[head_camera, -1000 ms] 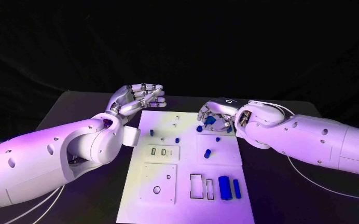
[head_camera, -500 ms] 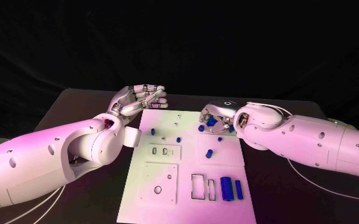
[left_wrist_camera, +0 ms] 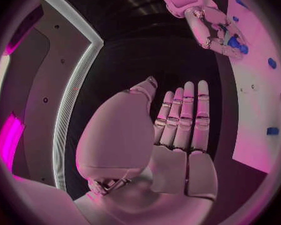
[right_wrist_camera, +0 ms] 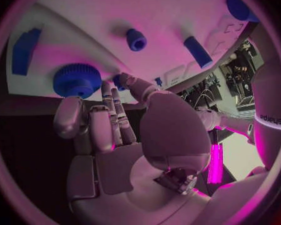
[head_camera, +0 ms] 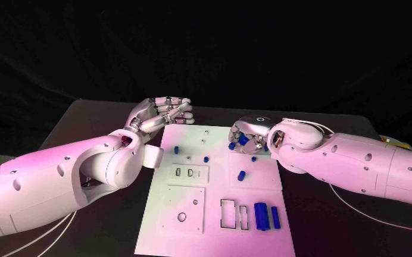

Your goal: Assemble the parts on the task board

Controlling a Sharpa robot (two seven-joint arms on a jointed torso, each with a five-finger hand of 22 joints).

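From the head view I am watching the task board (head_camera: pixel 215 191) lying in the middle of the black table (head_camera: pixel 77 126). My left hand (head_camera: pixel 163 113) is hovering just off the board's far left corner, fingers held out straight together, nothing visible in them. My right hand (head_camera: pixel 247 133) is working at the far right edge, fingers closing round a blue gear (head_camera: pixel 243 140); whether they are actually gripping it I cannot tell from here. I am counting about five small blue pegs scattered over the far half of the board, among them a short cylinder (head_camera: pixel 241 175), plus two long blue blocks (head_camera: pixel 266 216) standing side by side at the near right.

In the left wrist view, the left hand (left_wrist_camera: pixel 178 135) is showing straight fingers pressed side by side, holding nothing; the right hand (left_wrist_camera: pixel 215 27) is busy beyond it with blue parts.

In the right wrist view, my fingers (right_wrist_camera: pixel 93 122) are lying together beside the blue gear (right_wrist_camera: pixel 77 80), which is sitting on the board; contact is unclear. The gear looks like light, rigid plastic with a knurled rim, so I am judging the rim the place to pinch; smooth pegs may slip.
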